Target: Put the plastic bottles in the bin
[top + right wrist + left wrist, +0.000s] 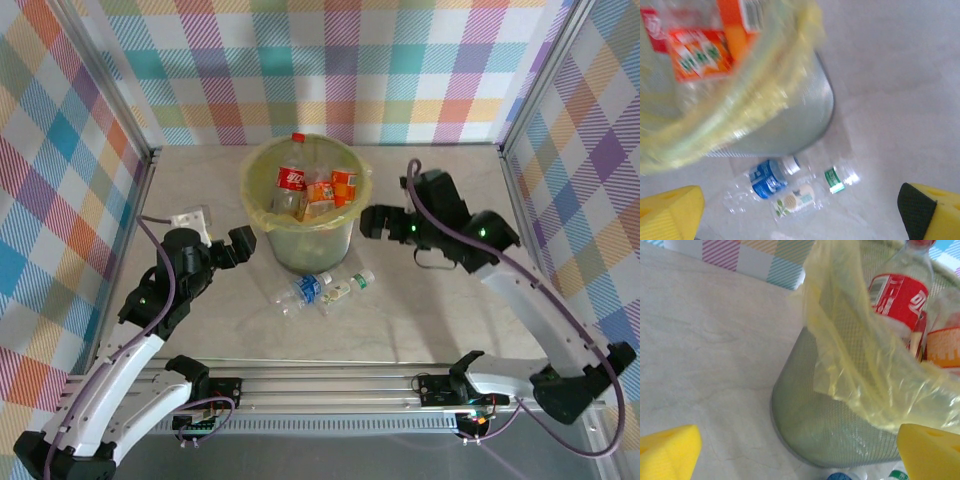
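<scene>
The bin (305, 235), pale green mesh lined with a yellow-green bag (850, 355), stands mid-table. Several plastic bottles sit inside it, among them a red-labelled one (291, 178) and orange-labelled ones (338, 186). On the table in front of the bin lie two more bottles: a blue-labelled one (303, 291) and a clear one with a pale and green label (347, 288). My left gripper (240, 245) hangs open at the bin's left side with nothing in it. At the bin's right rim my right gripper (378, 222) is open and empty too. The right wrist view looks down on both lying bottles, blue-labelled (765, 180) and pale-labelled (800, 197).
A small white camera mount sits on my left wrist. Checked walls and a metal frame close in the table on three sides. The aluminium rail with the arm bases (330, 385) runs along the near edge.
</scene>
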Robot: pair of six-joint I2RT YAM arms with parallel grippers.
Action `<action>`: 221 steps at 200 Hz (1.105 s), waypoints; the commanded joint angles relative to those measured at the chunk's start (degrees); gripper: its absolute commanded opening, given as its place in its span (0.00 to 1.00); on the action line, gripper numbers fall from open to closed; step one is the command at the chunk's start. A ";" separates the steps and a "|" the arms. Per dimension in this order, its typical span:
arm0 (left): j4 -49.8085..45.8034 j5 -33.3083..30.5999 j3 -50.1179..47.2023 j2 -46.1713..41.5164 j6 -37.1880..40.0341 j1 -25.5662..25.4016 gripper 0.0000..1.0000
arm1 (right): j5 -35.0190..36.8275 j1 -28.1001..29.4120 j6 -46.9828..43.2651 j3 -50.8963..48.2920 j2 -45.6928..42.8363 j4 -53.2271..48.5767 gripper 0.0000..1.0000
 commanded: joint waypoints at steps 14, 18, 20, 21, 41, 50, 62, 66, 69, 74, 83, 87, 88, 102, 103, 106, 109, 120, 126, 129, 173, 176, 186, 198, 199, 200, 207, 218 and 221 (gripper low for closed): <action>2.42 2.09 -5.25 -3.53 -3.50 0.31 1.00 | 4.81 4.35 13.11 -13.22 -6.23 3.75 1.00; 2.67 2.19 -5.86 -3.88 -3.78 0.31 1.00 | 5.28 4.85 14.31 -14.77 -7.01 3.93 1.00; 2.73 2.18 -6.23 -4.14 -3.91 0.31 1.00 | 5.42 5.10 15.07 -15.60 -7.38 4.04 1.00; 2.76 2.19 -6.32 -4.23 -4.02 0.31 1.00 | 5.53 5.21 15.37 -16.02 -7.57 4.11 1.00; 3.45 2.22 -8.78 -5.42 -5.22 0.31 1.00 | 5.90 7.11 21.46 -23.86 -10.23 7.50 1.00; 3.78 2.14 -9.54 -5.76 -5.63 0.31 1.00 | 6.07 8.02 23.74 -26.66 -10.71 9.08 1.00; 4.27 2.21 -10.47 -6.06 -6.01 0.35 1.00 | 6.85 9.57 26.36 -29.42 -10.71 11.11 1.00; 4.49 2.16 -10.68 -6.13 -6.20 0.31 1.00 | 7.14 10.12 27.09 -30.14 -10.43 11.77 1.00; 4.61 2.14 -10.86 -6.15 -6.17 0.31 1.00 | 7.40 10.60 27.66 -30.54 -10.12 12.25 1.00; 4.71 1.92 -11.17 -6.25 -6.31 0.31 1.00 | 7.75 11.27 28.40 -31.15 -9.56 12.99 1.00; 4.83 1.69 -11.65 -6.40 -6.34 0.31 1.00 | 8.13 12.44 29.63 -31.75 -8.12 14.30 1.00; 4.90 1.54 -11.86 -6.34 -6.47 0.31 1.00 | 8.30 12.95 30.07 -31.92 -7.33 14.91 1.00; 4.90 1.52 -11.86 -6.34 -6.49 0.31 1.00 | 8.33 13.09 30.17 -31.91 -7.06 15.04 1.00; 4.99 1.13 -12.27 -6.40 -6.59 0.32 1.00 | 8.63 14.47 31.48 -32.48 -4.09 17.79 1.00; 4.99 1.14 -12.33 -6.37 -6.59 0.31 1.00 | 8.58 14.56 31.58 -32.45 -3.95 18.02 1.00; 5.06 1.09 -12.35 -6.34 -6.58 0.33 1.00 | 8.54 14.74 31.85 -32.63 -3.30 18.69 1.00; 5.08 1.07 -12.38 -6.34 -6.57 0.31 1.00 | 8.47 15.00 32.05 -32.75 -2.63 19.39 1.00; 5.16 0.83 -12.56 -6.21 -6.67 0.31 1.00 | 8.12 15.58 32.61 -33.04 -0.34 22.12 1.00; 5.17 0.76 -12.69 -6.15 -6.66 0.31 1.00 | 7.97 15.84 32.80 -33.05 0.92 23.42 1.00; 5.23 0.72 -12.73 -6.16 -6.67 0.31 1.00 | 7.93 15.99 32.92 -33.00 1.59 23.97 1.00; 5.62 0.12 -13.00 -5.81 -6.14 0.35 1.00 | 6.62 16.87 35.24 -32.60 9.59 30.23 1.00; 5.73 0.17 -13.00 -5.77 -6.15 0.31 1.00 | 6.46 16.92 35.32 -32.68 9.94 30.73 1.00; 5.70 0.02 -13.00 -5.64 -5.97 0.31 1.00 | 6.17 17.06 35.76 -32.78 11.03 32.04 1.00; 5.74 -0.12 -13.01 -5.61 -5.79 0.31 1.00 | 6.00 17.19 36.14 -32.59 12.14 32.82 1.00; 5.72 -0.14 -13.00 -5.54 -5.80 0.31 1.00 | 5.99 17.19 36.15 -32.60 12.21 32.87 1.00; 5.70 -0.20 -13.00 -5.50 -5.75 0.31 1.00 | 5.95 17.19 36.15 -32.56 12.28 32.94 1.00; 5.69 -0.26 -13.00 -5.46 -5.67 0.31 1.00 | 5.90 17.19 36.24 -32.51 12.82 33.10 1.00; 5.69 -0.30 -13.19 -5.44 -5.65 0.31 1.00 | 5.77 17.26 36.33 -32.28 13.53 33.50 1.00; 5.69 -0.34 -13.19 -5.46 -5.68 0.31 1.00 | 5.73 17.28 36.33 -32.20 13.65 33.60 1.00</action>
